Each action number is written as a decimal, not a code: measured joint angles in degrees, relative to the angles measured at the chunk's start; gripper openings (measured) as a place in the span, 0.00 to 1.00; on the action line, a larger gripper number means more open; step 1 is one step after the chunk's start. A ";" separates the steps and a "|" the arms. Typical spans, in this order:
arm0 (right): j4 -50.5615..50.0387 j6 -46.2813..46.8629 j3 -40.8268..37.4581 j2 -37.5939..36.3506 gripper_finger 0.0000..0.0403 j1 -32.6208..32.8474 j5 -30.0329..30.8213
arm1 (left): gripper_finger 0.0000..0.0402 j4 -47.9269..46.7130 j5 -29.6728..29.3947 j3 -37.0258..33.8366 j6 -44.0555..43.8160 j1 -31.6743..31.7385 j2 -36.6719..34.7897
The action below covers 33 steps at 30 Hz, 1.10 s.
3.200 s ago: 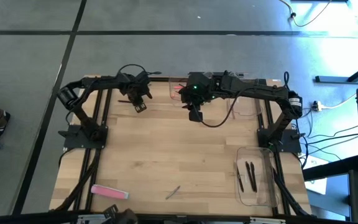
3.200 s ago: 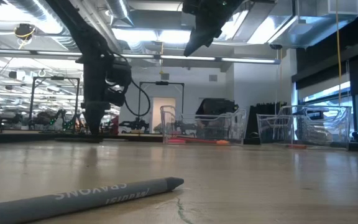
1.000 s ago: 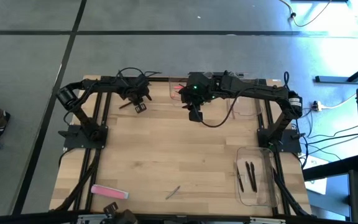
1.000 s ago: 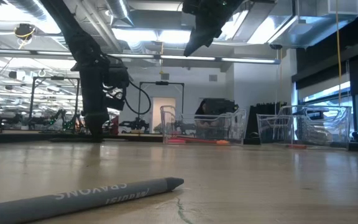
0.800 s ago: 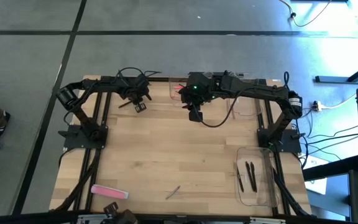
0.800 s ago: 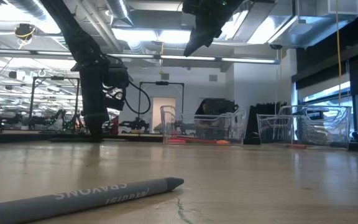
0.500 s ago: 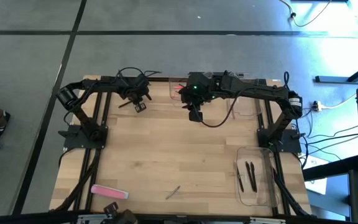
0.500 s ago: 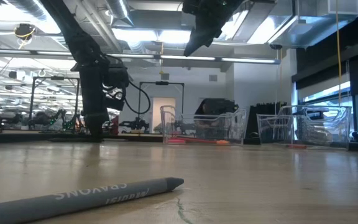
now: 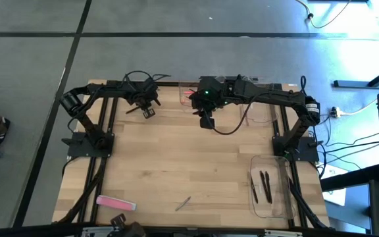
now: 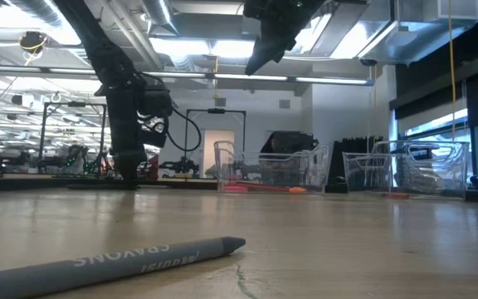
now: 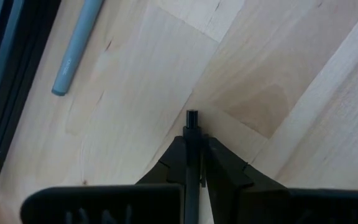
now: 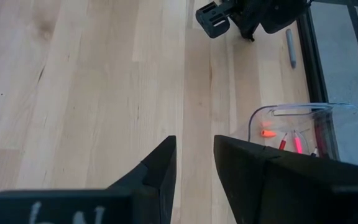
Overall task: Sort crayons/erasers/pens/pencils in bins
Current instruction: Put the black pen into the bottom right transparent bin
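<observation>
My left gripper (image 9: 148, 113) stands at the table's far left, pointing steeply down, shut on a thin black stick (image 11: 192, 118). A grey stick (image 11: 76, 46) lies flat on the wood beside it, near the black frame. My right gripper (image 12: 194, 146) hangs open and empty high over the far middle. The pink eraser (image 9: 116, 203) and a grey crayon (image 10: 123, 262) lie near the front edge. Three clear bins stand on the table: one far (image 12: 291, 134) with red and orange sticks, one far right (image 9: 260, 113), and one near right (image 9: 272, 187) with dark pens. My left gripper pinches the thin black stick between its two fingers, coming from above at a steep slant. The stick runs along the fingers, and its end (image 11: 192, 116) juts just past the fingertips. Whether that end touches the wood, I cannot tell.
Black frame bars (image 9: 101, 151) run along the table's left and right sides. Bare wood fills the table's middle (image 9: 189, 164). A cable loops below the right arm (image 9: 229, 128).
Over the last second nothing visibly moves. Against the oldest frames, my left arm has shifted a little at the table's far left.
</observation>
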 joint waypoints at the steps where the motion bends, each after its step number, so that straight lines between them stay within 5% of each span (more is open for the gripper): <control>1: 0.06 -0.02 0.00 0.00 0.28 0.00 0.00 | 0.05 0.00 -0.01 0.00 -0.01 -0.09 0.00; 24: 0.24 -0.13 0.01 0.00 0.28 0.00 0.01 | 0.05 0.61 3.75 0.07 -0.09 -2.07 -0.24; 33: 0.20 -0.13 0.00 0.00 0.28 0.00 0.01 | 0.05 0.20 10.16 3.10 0.13 -3.39 -0.02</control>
